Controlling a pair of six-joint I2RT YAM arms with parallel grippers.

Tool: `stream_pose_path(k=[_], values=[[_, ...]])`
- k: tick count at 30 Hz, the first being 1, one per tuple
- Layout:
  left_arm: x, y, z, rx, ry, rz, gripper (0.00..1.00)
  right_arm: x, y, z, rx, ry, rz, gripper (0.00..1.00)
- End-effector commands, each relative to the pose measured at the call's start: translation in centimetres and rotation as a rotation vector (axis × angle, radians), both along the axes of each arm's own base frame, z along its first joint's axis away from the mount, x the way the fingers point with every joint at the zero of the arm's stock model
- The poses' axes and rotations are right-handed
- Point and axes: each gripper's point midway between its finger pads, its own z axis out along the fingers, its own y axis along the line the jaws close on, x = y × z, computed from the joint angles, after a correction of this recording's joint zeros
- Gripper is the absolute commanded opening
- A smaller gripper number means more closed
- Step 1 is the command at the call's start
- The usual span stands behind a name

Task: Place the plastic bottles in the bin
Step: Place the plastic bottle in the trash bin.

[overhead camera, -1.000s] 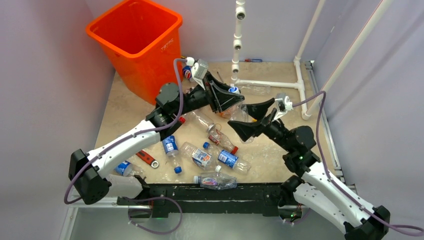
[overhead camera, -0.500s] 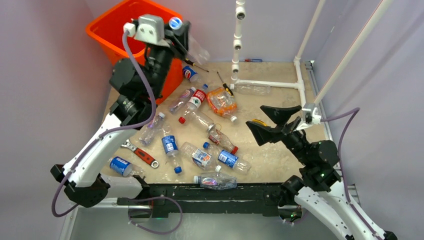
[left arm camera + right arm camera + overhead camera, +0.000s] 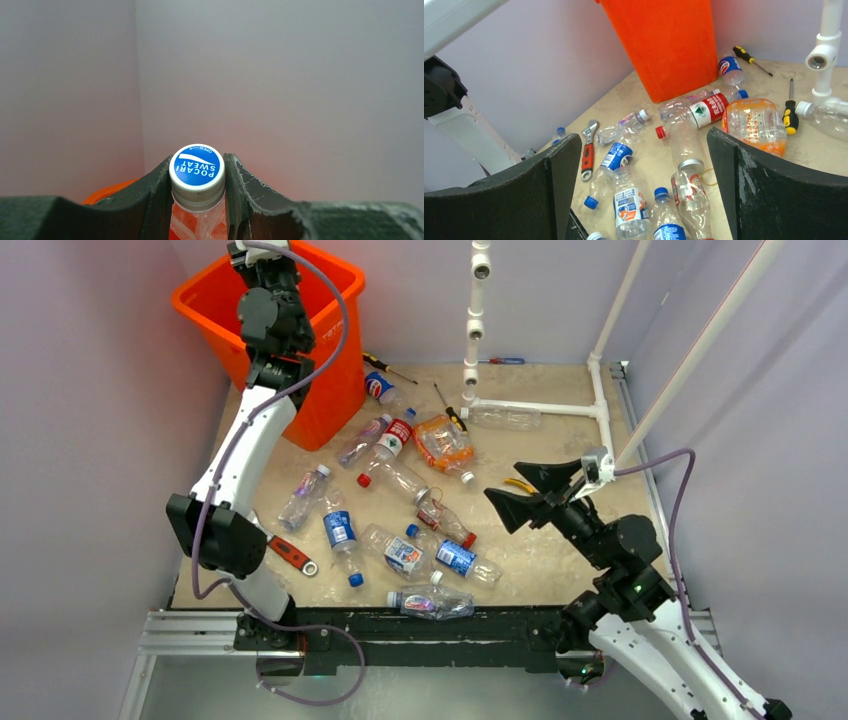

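Currently: left tool (image 3: 198, 172) pinching 1 blue-capped bottle (image 3: 196, 212) at neck; centre over bin (image 3: 335, 375) mouth before release; right tool (image 3: 643, 136) spread, empty.

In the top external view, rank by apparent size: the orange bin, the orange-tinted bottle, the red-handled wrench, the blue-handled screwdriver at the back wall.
1. orange bin
2. orange-tinted bottle
3. red-handled wrench, partly hidden, so unsure
4. blue-handled screwdriver, farthest from the arms' bases

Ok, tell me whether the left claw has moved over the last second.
Yes. The left claw swung from beside the white pipe frame, leftward to above the bin, gripping a bottle.
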Motion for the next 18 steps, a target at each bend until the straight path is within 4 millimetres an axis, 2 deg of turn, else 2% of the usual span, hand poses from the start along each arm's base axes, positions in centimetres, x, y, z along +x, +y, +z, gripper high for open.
stream_pose_path(k=[1, 8, 12, 14, 17, 18], values=[[-1.2, 1.8, 2.7, -0.047, -0.182, 0.026, 0.0, 0.0, 0.1, -0.1, -0.002, -0.014, 0.002, 0.99], [4.0, 0.3, -4.0, -0.02, 0.002, -0.002, 0.0, 0.9, 1.0, -1.1, -0.037, 0.023, 0.013, 0.98], [6.1, -0.4, -5.7, 0.005, 0.079, -0.032, 0.0, 0.9, 0.8, -1.4, -0.039, 0.031, 0.002, 0.98], [6.3, -0.7, -6.1, -0.001, 0.091, -0.051, 0.13, 0.8, 0.6, -1.5, -0.036, 0.032, -0.002, 0.98], [6.0, -1.2, -5.3, -0.008, 0.096, -0.084, 0.54, 0.9, 0.4, -1.5, -0.037, 0.038, -0.013, 0.99], [5.7, -1.3, -4.9, -0.015, 0.093, -0.094, 0.64, 0.9, 0.3, -1.5, -0.038, 0.041, -0.018, 0.99]])
